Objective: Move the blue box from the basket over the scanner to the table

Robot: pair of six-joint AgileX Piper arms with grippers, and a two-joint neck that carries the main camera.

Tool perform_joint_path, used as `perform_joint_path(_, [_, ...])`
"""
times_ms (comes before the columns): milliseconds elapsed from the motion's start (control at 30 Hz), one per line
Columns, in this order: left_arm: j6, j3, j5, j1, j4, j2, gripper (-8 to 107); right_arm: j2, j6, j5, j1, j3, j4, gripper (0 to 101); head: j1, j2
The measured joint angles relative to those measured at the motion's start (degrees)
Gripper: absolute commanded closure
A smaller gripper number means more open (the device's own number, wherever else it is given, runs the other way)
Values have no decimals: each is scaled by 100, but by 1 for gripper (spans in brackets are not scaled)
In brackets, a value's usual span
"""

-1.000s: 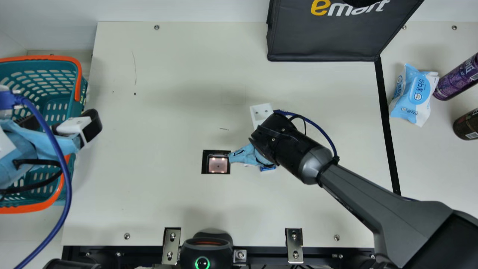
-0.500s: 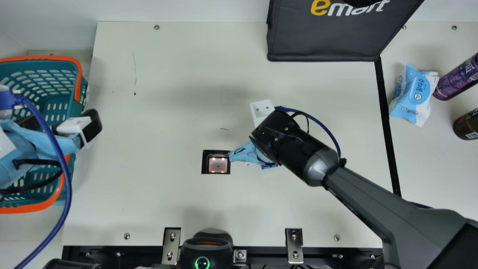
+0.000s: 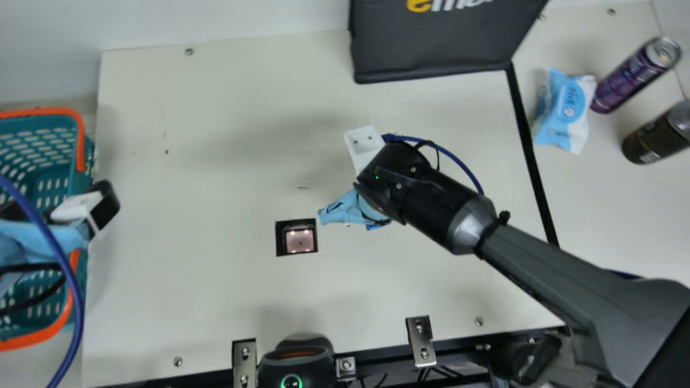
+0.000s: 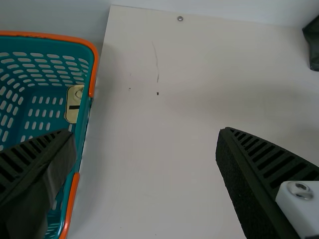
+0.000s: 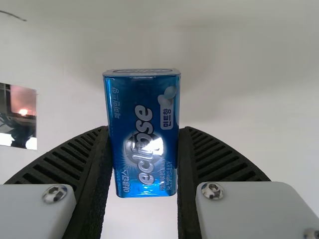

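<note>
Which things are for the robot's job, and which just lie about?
For the job:
shiny blue box
orange-rimmed teal basket
black square scanner
cream table

Just lying about:
black fabric bag
blue-and-white soft packet
purple can
dark brown can

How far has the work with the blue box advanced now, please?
Out of the basket: this looks done, as the right gripper clamps the blue box over the table, beside the scanner. Whether the scanner pass is done, I cannot tell. Left to do: setting the box on the table and releasing it.
</note>
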Motion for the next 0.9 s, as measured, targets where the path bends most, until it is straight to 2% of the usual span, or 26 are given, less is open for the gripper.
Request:
perform_joint_path(233, [0, 0, 0, 0, 0, 0, 9, -641, -389, -21, -735, 508, 60, 101, 0, -870])
perform_joint_path(567, [0, 0, 0, 0, 0, 0, 9, -1574, -1233, 52, -2355, 1175, 174, 101, 0, -914])
perform_joint_path(900, [0, 0, 0, 0, 0, 0, 9, -1875, -2353, 23, -4180, 1449, 299, 101, -9, -914])
